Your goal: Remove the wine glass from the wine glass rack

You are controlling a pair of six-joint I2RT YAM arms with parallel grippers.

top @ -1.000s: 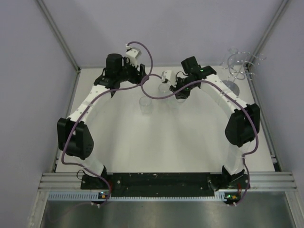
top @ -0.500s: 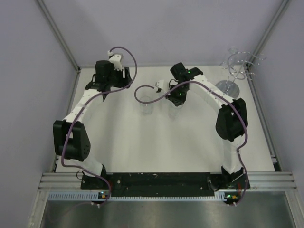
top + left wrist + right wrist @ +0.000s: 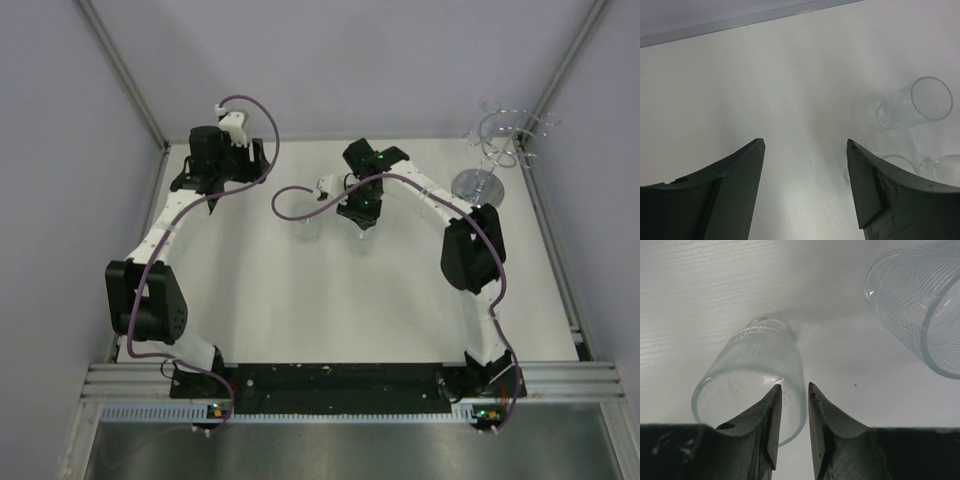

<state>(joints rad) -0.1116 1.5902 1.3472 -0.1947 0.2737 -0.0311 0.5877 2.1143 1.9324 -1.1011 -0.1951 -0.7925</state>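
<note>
The wine glass rack [image 3: 497,138] stands at the far right corner, a silver wire stand with a round base [image 3: 478,185]; I see no glass hanging on it. My right gripper [image 3: 360,212] [image 3: 795,387] is part open around the rim wall of a clear ribbed glass [image 3: 757,365] [image 3: 362,240], with one finger inside and one outside. A second clear glass [image 3: 308,228] [image 3: 920,305] stands just to its left on the table. My left gripper [image 3: 220,175] [image 3: 805,145] is open and empty over the far left of the table.
The left wrist view shows a clear glass [image 3: 915,102] at right and parts of more glass [image 3: 945,167] beside its right finger. Purple walls and an aluminium frame close off the back and sides. The right arm's purple cable [image 3: 300,200] loops over the table middle.
My right gripper has moved left and nearer, away from the rack, and the glass has moved with it. My left arm has swung back toward the far left corner.
</note>
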